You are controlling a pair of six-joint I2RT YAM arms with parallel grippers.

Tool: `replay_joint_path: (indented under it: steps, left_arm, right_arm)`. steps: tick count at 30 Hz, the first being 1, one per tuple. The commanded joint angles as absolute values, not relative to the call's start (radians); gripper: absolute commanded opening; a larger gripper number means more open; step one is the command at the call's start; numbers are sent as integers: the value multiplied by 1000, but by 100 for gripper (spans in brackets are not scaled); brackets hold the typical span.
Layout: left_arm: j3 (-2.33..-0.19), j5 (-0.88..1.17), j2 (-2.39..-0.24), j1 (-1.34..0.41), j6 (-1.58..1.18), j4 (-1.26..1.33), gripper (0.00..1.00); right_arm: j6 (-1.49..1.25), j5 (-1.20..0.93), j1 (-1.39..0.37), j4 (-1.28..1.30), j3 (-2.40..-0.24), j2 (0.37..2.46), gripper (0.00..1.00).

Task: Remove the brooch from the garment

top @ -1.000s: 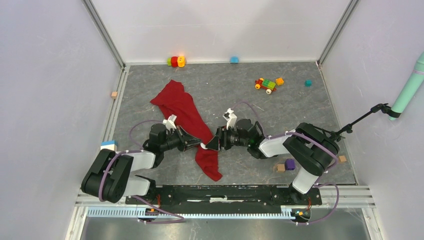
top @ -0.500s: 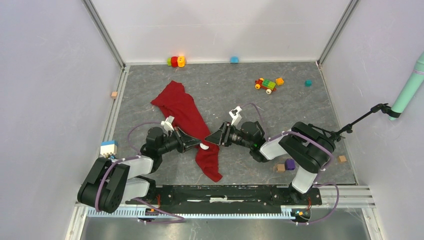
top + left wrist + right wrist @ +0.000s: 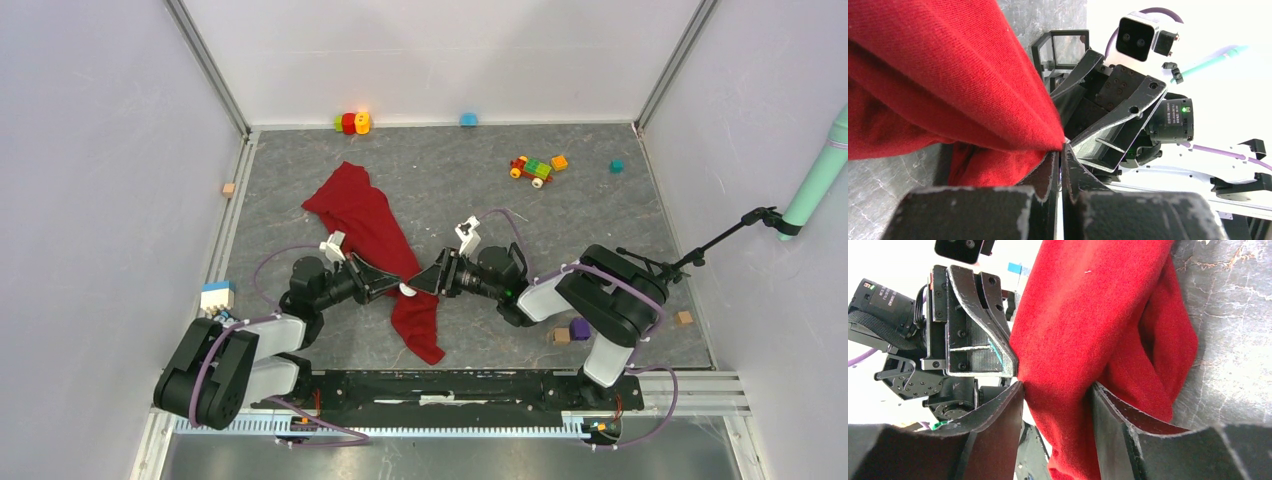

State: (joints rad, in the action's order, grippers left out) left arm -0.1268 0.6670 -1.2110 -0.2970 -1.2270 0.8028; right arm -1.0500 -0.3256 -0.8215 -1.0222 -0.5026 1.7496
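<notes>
The red garment [image 3: 372, 225] lies in a long strip on the grey table. My left gripper [image 3: 398, 289] comes in from the left, shut at its right edge. A small white brooch [image 3: 407, 291] shows at its tips. In the left wrist view the garment [image 3: 938, 75] is drawn to a point at the shut gripper [image 3: 1063, 146], and the brooch is hidden. My right gripper [image 3: 428, 281] faces it from the right. In the right wrist view the right gripper [image 3: 1057, 390] clamps a thick fold of the garment [image 3: 1088, 325], which touches both fingers.
Toy bricks lie along the back: a red-yellow piece [image 3: 351, 122], a blue one [image 3: 468, 119], a small brick car [image 3: 532, 168] and a teal cube [image 3: 616, 166]. A purple cube [image 3: 579, 328] sits by the right arm and a white-blue block [image 3: 216, 295] by the left.
The right gripper has lifted and drawn back a little to the right with the fold. The left arm has shifted slightly left. The garment is bunched between the two grippers.
</notes>
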Motion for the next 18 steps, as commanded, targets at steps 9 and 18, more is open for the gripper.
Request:
replay_joint_path:
  steps: [9, 18]
  left_arm:
    - [-79, 634, -1148, -300, -1311, 936, 2]
    - [-49, 580, -1122, -301, -1350, 945, 2]
  right_arm:
    - [-1058, -307, -852, -1054, -542, 1781, 44]
    - [-1041, -305, -867, -1052, -528, 1766, 33]
